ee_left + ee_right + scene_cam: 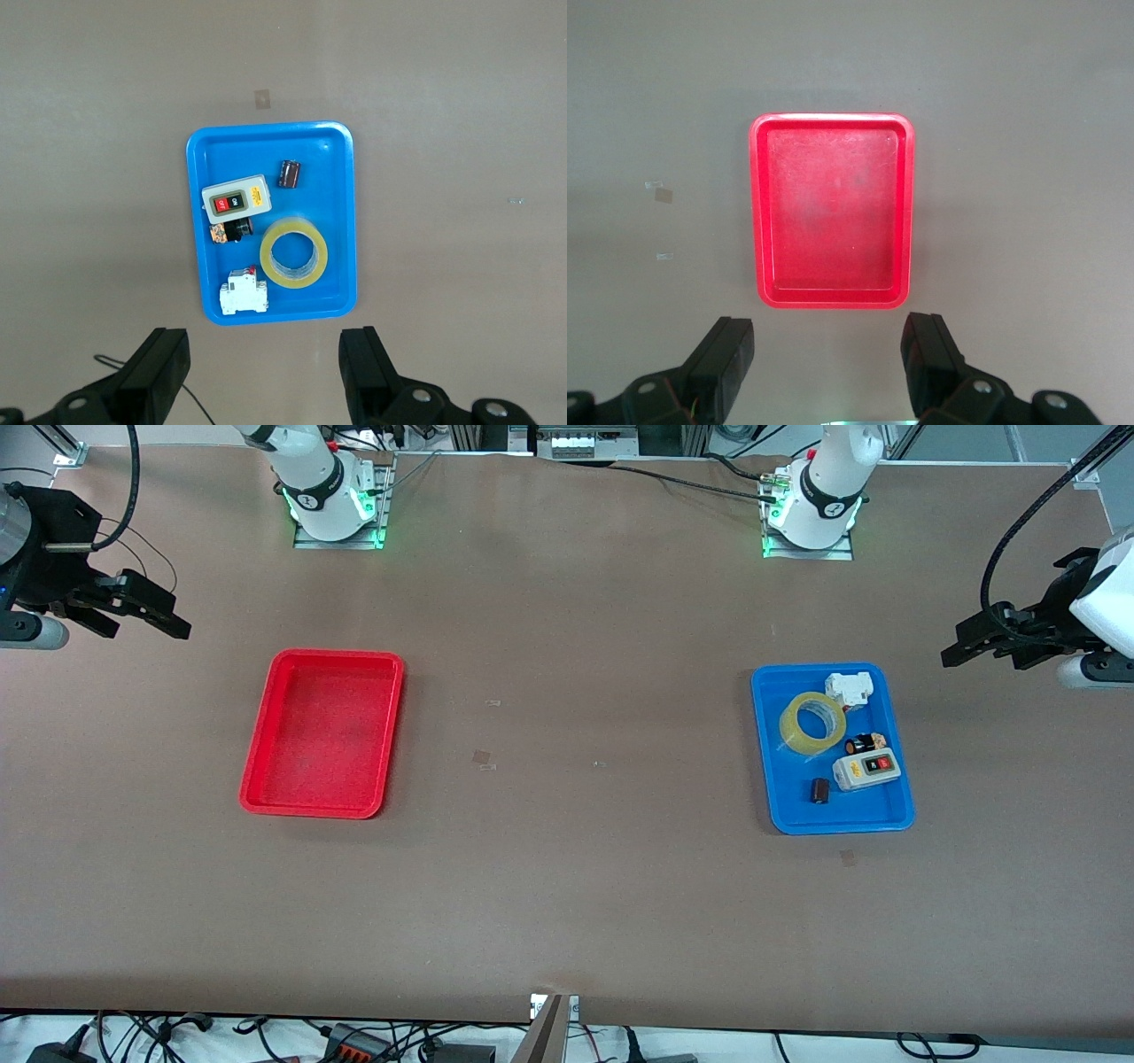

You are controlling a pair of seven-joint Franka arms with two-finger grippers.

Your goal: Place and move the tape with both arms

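The tape (811, 723), a yellowish translucent ring, lies in the blue tray (771, 744) toward the left arm's end of the table; it also shows in the left wrist view (293, 254). My left gripper (961, 651) is open and empty, held high over the bare table at that end, off the tray; its own view shows it too (266, 372). My right gripper (168, 615) is open and empty, high over the table at the right arm's end, off the red tray (266, 771); its own view shows it as well (828, 367). Both arms wait.
The blue tray also holds a white breaker (849, 688), a grey switch box with red and black buttons (866, 770), a small black cylinder (819, 790) and a small black-and-gold part (866, 743). The red tray (831, 210) holds nothing. Small tape scraps (483, 758) lie mid-table.
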